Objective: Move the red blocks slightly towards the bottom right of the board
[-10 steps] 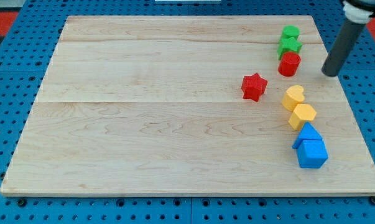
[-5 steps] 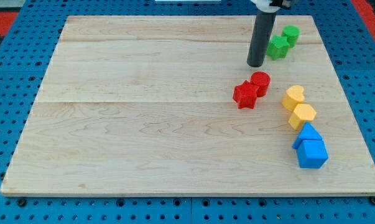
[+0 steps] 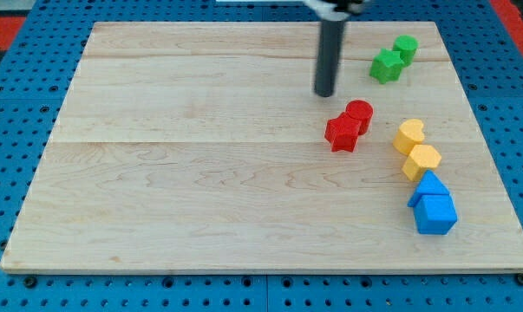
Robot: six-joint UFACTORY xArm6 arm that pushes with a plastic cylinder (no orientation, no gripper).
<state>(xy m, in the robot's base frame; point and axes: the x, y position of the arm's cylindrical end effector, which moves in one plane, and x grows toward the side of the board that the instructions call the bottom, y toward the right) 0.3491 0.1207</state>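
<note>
While our rod is standing upright over the wooden board (image 3: 200,173), we are resting my tip (image 3: 324,94) on bare wood just toward the view's top-left of the red star block (image 3: 342,133), near it but with a clear strip of board between, so it is touching no block; we are carrying no claw at all, only this plain dark rod, so nothing is being gripped or held. The red star block is sitting right of the board's middle, and the red cylinder block (image 3: 360,113) is lying against its upper-right side, the two appearing to touch. Well to the view's upper right of the red star block, the green star block (image 3: 386,66) and the green cylinder block (image 3: 406,47) are huddling together close to the board's top edge. To the right of the red star block, a little apart from it, the yellow heart block (image 3: 409,134) is sitting with the yellow hexagon block (image 3: 422,161) pressed just below it. Farther toward the view's lower right of the red star block, two blue blocks are crowding each other, the upper blue block (image 3: 430,185) partly hidden behind the lower blue block (image 3: 435,214), near the board's right edge
</note>
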